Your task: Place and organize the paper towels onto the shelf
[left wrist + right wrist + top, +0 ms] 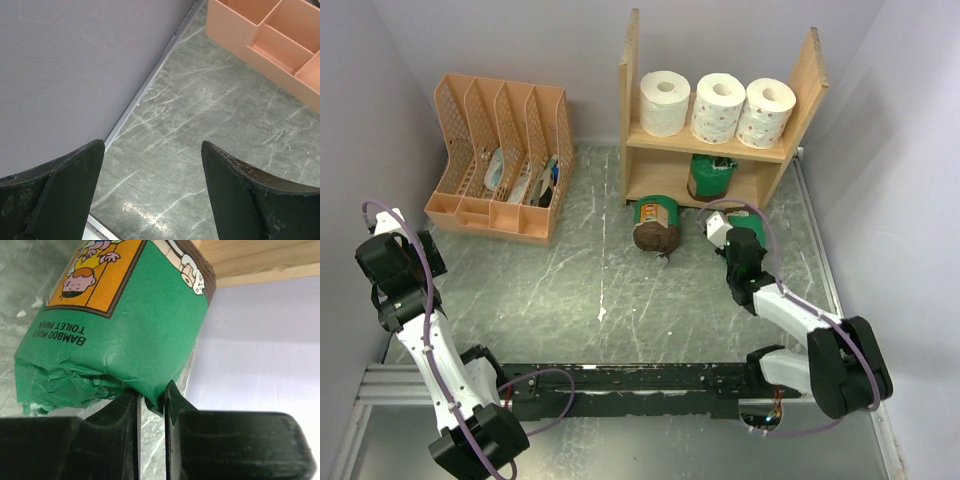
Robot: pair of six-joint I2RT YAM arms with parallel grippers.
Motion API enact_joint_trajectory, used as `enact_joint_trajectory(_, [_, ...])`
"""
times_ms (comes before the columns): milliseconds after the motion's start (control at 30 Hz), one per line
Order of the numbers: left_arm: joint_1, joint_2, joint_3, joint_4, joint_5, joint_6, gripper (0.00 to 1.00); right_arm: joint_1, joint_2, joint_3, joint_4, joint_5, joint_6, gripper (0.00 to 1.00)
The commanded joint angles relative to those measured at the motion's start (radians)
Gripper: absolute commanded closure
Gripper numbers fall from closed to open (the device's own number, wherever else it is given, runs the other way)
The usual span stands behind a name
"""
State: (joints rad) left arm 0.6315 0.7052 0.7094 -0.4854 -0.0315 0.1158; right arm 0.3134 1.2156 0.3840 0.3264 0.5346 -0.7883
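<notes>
While my left gripper (152, 147) hangs spread over the grey-green marbled table (200, 100), my right gripper (151, 397) pinches the crumpled wrapper end of a green-wrapped toilet paper roll (130, 330) just beside the light wooden shelf (632, 100).

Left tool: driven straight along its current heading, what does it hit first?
Likely the bare grey-green marbled tabletop beside the lilac wall; the open left tool holds nothing between its fingers. Depth unclear.

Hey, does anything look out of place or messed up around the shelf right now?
One green-wrapped roll lies on its side on the table, in front of the shelf rather than on it. The right gripper pinches only the crumpled wrapper end of another green roll.
</notes>
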Motion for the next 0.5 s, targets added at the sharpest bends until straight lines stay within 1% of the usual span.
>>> enact_joint_trajectory(0, [0.012, -0.003, 0.016, 0.0, 0.02, 0.004, 0.1, -0.003, -0.107, 0.169, -0.231, -0.01, 0.122, 1.0])
enact_joint_trajectory(67, [0.011, -0.001, 0.017, -0.002, 0.021, 0.004, 0.1, -0.004, -0.124, 0.253, -0.384, -0.038, 0.179, 1.0])
enact_joint_trajectory(133, [0.012, -0.002, 0.018, 0.0, 0.019, 0.005, 0.1, -0.005, -0.126, 0.376, -0.591, -0.129, 0.272, 1.0])
enact_joint_trajectory(200, [0.012, -0.003, 0.015, 0.001, 0.022, 0.005, 0.1, -0.006, -0.11, 0.493, -0.76, -0.222, 0.358, 1.0])
enact_joint_trajectory(233, [0.011, -0.003, 0.015, 0.001, 0.022, 0.005, 0.1, -0.006, -0.099, 0.547, -0.848, -0.292, 0.384, 1.0])
enact_joint_trajectory(300, [0.011, -0.003, 0.015, 0.001, 0.021, 0.005, 0.1, -0.005, -0.086, 0.607, -0.95, -0.353, 0.441, 1.0])
enact_joint_trajectory(333, [0.011, -0.003, 0.015, 0.001, 0.022, 0.005, 0.1, -0.004, -0.085, 0.65, -0.982, -0.378, 0.464, 1.0])
enact_joint_trajectory(467, [0.011, -0.01, 0.014, 0.001, 0.024, 0.005, 0.1, -0.004, -0.069, 0.731, -1.107, -0.487, 0.529, 1.0])
